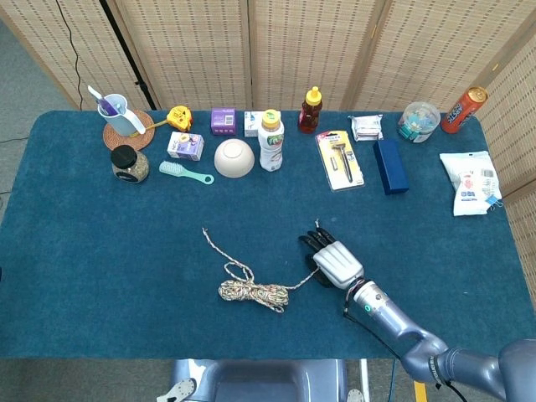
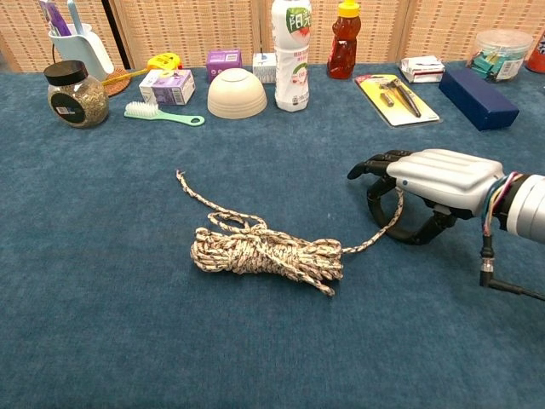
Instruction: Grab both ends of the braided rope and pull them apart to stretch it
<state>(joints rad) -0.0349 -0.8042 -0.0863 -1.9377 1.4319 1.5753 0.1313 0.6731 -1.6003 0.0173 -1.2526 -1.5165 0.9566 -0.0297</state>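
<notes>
A table (image 1: 100, 251) covered in dark blue cloth is carrying everything. The braided rope (image 1: 251, 291) is lying bundled near the middle toward the front edge, one end trailing toward the back. Along the back edge a jar (image 1: 130, 163), brush (image 1: 185, 173), bowl (image 1: 234, 157), two bottles (image 1: 270, 140), a razor pack (image 1: 340, 159) and a blue box (image 1: 390, 166) are sitting; a white packet (image 1: 471, 182) is lying by the right edge.

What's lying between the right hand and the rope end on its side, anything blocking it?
Nothing visible. The right hand is already at that end of the braided rope, the strand running up between its fingers. Only bare table surrounds the bundle; the bowl sits far back.
</notes>
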